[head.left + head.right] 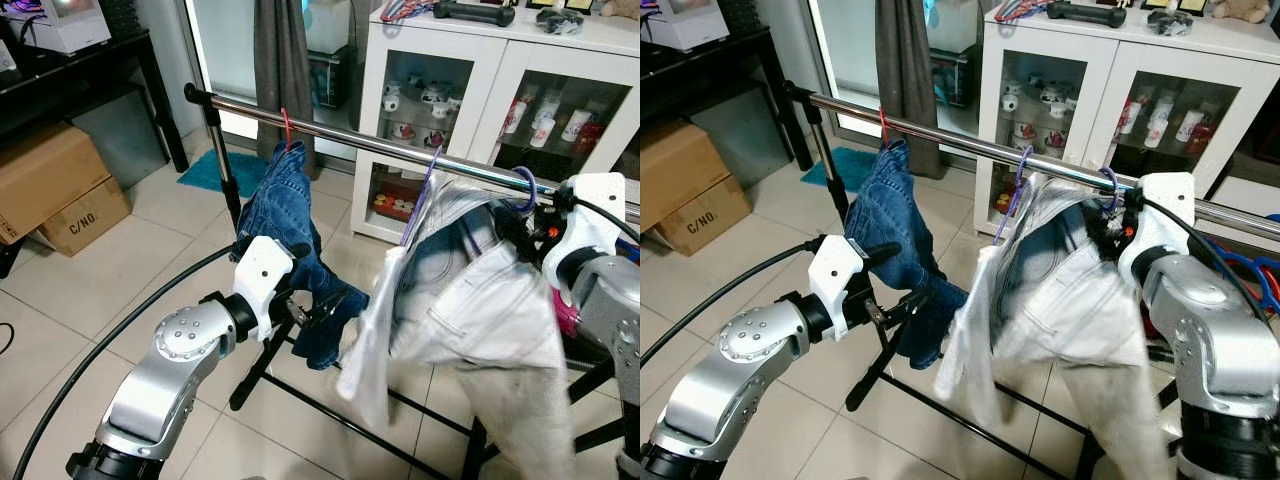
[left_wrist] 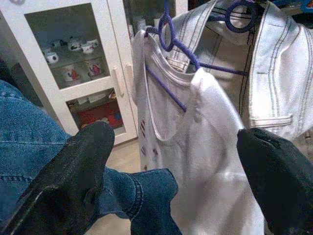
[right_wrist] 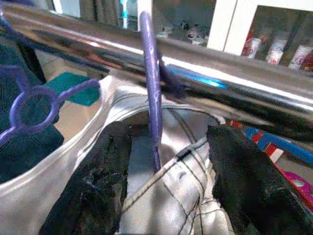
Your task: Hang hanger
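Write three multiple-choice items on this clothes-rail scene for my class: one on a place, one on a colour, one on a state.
1. Where do the blue jeans hang?
A. on the chrome rail
B. on the floor
C. in the white cabinet

2. What colour is the hook by the right gripper?
A. red
B. purple
C. green

3. How is the left gripper?
A. shut on the jeans
B. shut on a hanger
C. open

Answers: 1 A, their red hanger hooks over the rail; 2 B, purple in the right wrist view; 3 C, its fingers stand apart.
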Controlling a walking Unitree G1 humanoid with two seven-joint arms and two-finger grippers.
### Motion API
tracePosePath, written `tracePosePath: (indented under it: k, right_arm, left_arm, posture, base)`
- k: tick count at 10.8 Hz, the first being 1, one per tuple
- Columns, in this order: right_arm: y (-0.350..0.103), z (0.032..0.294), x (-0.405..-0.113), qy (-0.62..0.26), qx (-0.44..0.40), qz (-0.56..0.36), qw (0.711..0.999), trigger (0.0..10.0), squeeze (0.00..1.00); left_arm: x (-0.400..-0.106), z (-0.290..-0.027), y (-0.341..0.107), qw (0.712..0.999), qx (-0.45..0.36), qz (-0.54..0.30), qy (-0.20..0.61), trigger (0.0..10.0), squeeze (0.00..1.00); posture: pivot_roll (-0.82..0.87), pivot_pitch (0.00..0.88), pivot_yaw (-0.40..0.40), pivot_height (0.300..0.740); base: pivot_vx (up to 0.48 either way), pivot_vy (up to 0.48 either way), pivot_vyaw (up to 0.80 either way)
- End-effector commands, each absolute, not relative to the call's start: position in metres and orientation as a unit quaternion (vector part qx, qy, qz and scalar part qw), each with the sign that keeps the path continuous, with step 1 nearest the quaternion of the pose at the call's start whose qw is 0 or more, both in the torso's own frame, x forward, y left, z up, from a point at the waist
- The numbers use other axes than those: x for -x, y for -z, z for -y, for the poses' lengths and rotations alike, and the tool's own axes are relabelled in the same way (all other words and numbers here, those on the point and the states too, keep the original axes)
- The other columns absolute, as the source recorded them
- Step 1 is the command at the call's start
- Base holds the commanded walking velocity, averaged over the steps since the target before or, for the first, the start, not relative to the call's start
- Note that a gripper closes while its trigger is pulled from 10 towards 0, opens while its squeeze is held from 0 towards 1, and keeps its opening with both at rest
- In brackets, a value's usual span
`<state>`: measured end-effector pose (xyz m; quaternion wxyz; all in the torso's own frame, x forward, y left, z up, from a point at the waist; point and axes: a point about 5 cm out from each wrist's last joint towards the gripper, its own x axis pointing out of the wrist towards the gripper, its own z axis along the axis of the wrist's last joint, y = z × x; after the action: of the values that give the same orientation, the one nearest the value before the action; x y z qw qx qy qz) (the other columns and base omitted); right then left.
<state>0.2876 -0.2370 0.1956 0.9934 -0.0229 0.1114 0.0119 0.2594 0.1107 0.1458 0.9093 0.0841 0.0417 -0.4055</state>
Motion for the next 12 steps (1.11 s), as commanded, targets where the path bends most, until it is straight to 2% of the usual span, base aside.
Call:
tracePosePath:
  k: [1, 8, 10, 12]
  right_arm:
    - [-0.199, 0.238, -0.289, -0.006, 0.027, -0.105, 0.994, 10.0, 0.0]
    - [-0.179, 0.246, -0.316, -0.073, 0.065, -0.141, 0.985, 10.0, 0.0]
    - [-0.18, 0.247, -0.319, -0.092, 0.064, -0.143, 0.983, 0.0, 0.0]
    - [-0.177, 0.247, -0.32, -0.111, 0.067, -0.152, 0.98, 0.0, 0.0]
  left_arm:
    - [-0.26, -0.111, -0.144, 0.907, -0.091, -0.049, 0.408, 10.0, 0.21]
    - [-0.259, -0.109, -0.143, 0.9, -0.09, -0.049, 0.424, 10.0, 0.2]
    - [-0.259, -0.11, -0.144, 0.9, -0.091, -0.047, 0.424, 10.0, 0.2]
    - [-0.258, -0.109, -0.143, 0.899, -0.092, -0.048, 0.425, 10.0, 0.2]
  posture:
    - [0.05, 0.0, 0.029, 0.74]
    - [0.05, 0.0, 0.026, 0.74]
    - [0.05, 0.0, 0.019, 0.74]
    - [0.05, 0.0, 0.016, 0.74]
  base:
    - [0.0, 0.0, 0.0]
    - [0.0, 0.0, 0.0]
    - [0.0, 0.0, 0.0]
    - [0.0, 0.0, 0.0]
